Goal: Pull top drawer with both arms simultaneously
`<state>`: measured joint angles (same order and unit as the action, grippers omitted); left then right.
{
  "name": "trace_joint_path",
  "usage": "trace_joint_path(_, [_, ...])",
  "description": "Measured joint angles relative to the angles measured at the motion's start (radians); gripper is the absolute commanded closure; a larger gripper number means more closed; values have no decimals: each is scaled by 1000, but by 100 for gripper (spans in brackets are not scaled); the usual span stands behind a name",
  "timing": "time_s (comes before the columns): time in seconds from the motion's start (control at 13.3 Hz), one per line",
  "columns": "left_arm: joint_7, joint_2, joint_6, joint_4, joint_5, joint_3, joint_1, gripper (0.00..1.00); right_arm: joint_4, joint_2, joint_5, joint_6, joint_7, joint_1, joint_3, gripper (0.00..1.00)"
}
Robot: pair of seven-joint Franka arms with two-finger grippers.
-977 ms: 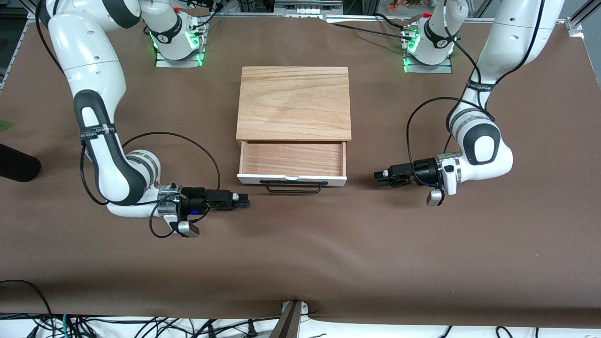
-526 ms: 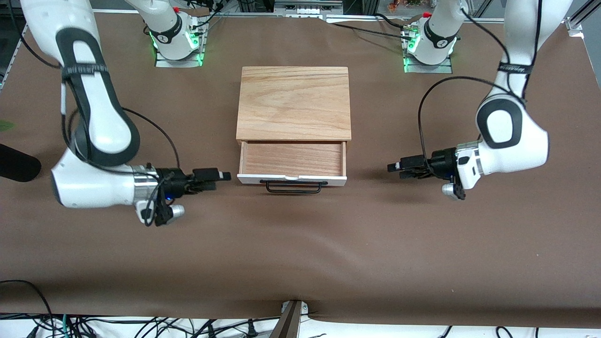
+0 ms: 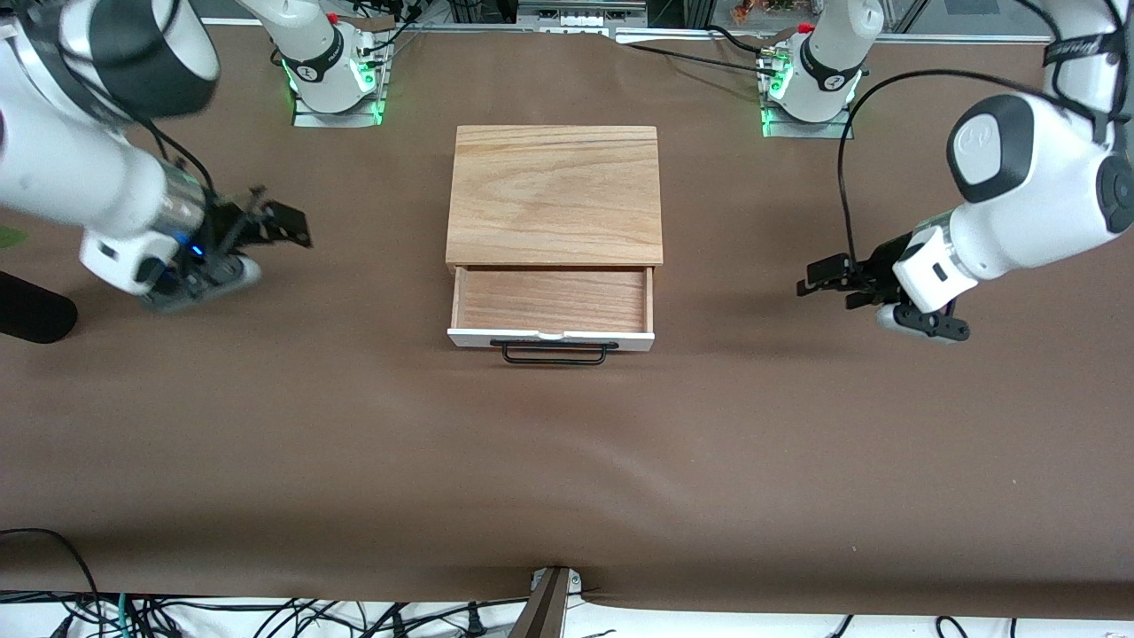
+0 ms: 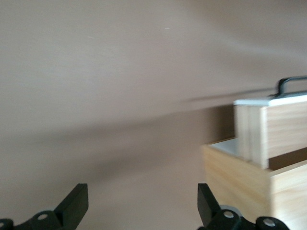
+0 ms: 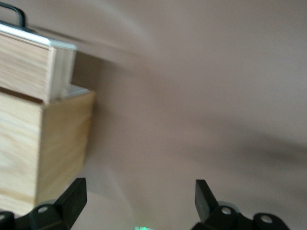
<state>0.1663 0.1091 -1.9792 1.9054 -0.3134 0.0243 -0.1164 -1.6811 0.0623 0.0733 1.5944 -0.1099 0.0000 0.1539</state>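
Note:
The top drawer (image 3: 551,299) stands pulled out of the light-wood cabinet (image 3: 555,193), its light-wood inside showing. Its white front panel (image 3: 551,337) and black bar handle (image 3: 555,354) face the front camera. My right gripper (image 3: 295,227) is open and empty, up over the table toward the right arm's end, well apart from the cabinet. My left gripper (image 3: 811,277) is open and empty over the table toward the left arm's end. The left wrist view shows its open gripper (image 4: 141,207) and the drawer's side (image 4: 268,129). The right wrist view shows its open gripper (image 5: 139,196) and the drawer's side (image 5: 26,64).
A black cylinder-like object (image 3: 31,308) lies at the table's edge at the right arm's end. The two arm bases (image 3: 332,75) (image 3: 808,84) with green lights stand beside the cabinet's back. Loose cables (image 3: 266,616) lie along the table's near edge.
Both grippers have lifted and swung away from the drawer's front corners, each toward its own end of the table. The drawer has not moved.

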Motion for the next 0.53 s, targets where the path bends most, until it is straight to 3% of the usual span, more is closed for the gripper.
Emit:
trace_joint_path(0.15, [-1,-43,6,0,132,-3,0,0,-51,-115,-64,-18,1,-41,-11,0])
trace_joint_path(0.3, [-1,-68,8,0,202,-9,0,0,-77,-187,-86,-23,10,-43,-69,0])
trace_joint_path(0.53, [-2,-94,28,-2,212,-12,0,0,-88,-198,-86,1,12,-12,-180,0])
